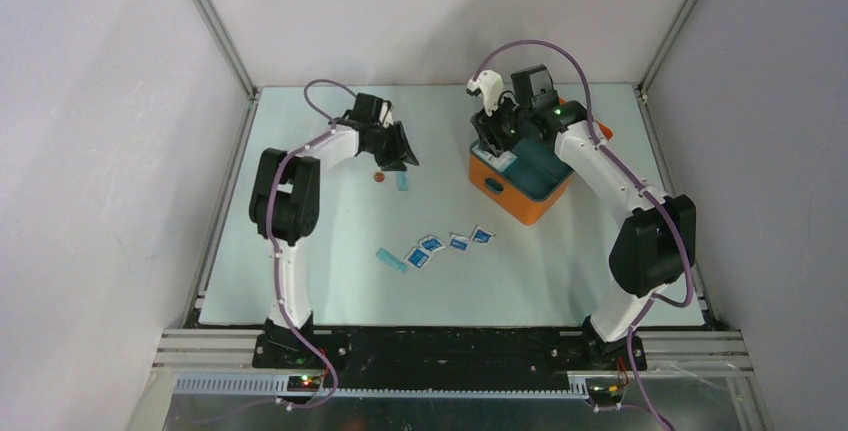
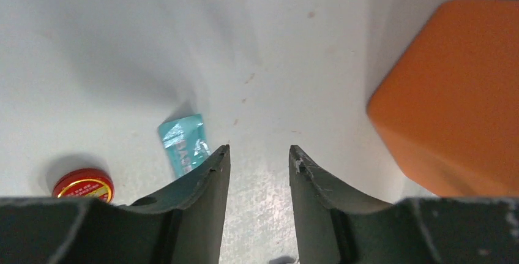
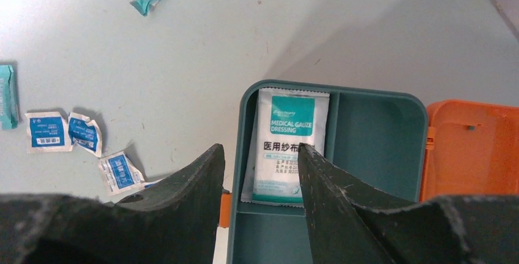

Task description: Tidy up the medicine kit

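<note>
The medicine kit (image 1: 497, 187) stands open at the right, an orange case with a dark teal divided tray (image 3: 245, 123) and its orange lid (image 3: 471, 147) folded back. A white and teal gauze dressing packet (image 3: 287, 132) lies in one tray compartment. My right gripper (image 3: 262, 147) hangs open above the tray's left rim, nothing between its fingers. My left gripper (image 2: 258, 149) is open low over the bare table, the kit's orange body (image 2: 453, 92) to its right. Just left of its fingers lie a teal sachet (image 2: 183, 141) and a small red tin (image 2: 83, 185).
Several blue-white sachets (image 1: 432, 244) and a teal packet (image 1: 390, 259) lie in a loose row on the table in front of the kit. In the top view the red tin (image 1: 379, 177) and teal sachet (image 1: 402, 181) sit under the left gripper (image 1: 395, 156). Walls enclose the table.
</note>
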`<control>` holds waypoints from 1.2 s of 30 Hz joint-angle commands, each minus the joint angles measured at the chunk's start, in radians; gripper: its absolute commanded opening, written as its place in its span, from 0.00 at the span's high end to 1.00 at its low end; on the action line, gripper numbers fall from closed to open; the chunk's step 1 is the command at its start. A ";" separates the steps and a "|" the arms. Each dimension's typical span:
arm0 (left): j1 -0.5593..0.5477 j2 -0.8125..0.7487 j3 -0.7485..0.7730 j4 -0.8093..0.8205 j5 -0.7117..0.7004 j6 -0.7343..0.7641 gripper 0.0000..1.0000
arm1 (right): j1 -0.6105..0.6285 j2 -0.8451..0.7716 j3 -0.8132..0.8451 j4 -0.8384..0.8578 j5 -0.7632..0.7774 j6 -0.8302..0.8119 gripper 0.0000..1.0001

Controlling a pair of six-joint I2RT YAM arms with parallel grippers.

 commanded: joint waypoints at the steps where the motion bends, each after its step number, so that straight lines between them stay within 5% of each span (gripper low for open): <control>1: -0.011 -0.126 0.098 -0.026 0.096 0.154 0.53 | -0.018 -0.009 0.068 0.031 -0.029 0.011 0.48; 10: -0.012 -0.146 0.072 -0.212 -0.245 0.377 0.52 | -0.023 -0.027 0.064 0.040 -0.058 0.028 0.48; 26: -0.076 -0.022 0.088 -0.211 -0.322 0.373 0.53 | -0.050 -0.011 0.103 0.020 -0.084 0.048 0.48; 36: -0.112 0.035 0.082 -0.211 -0.327 0.375 0.65 | -0.072 -0.062 0.028 0.024 -0.094 0.053 0.48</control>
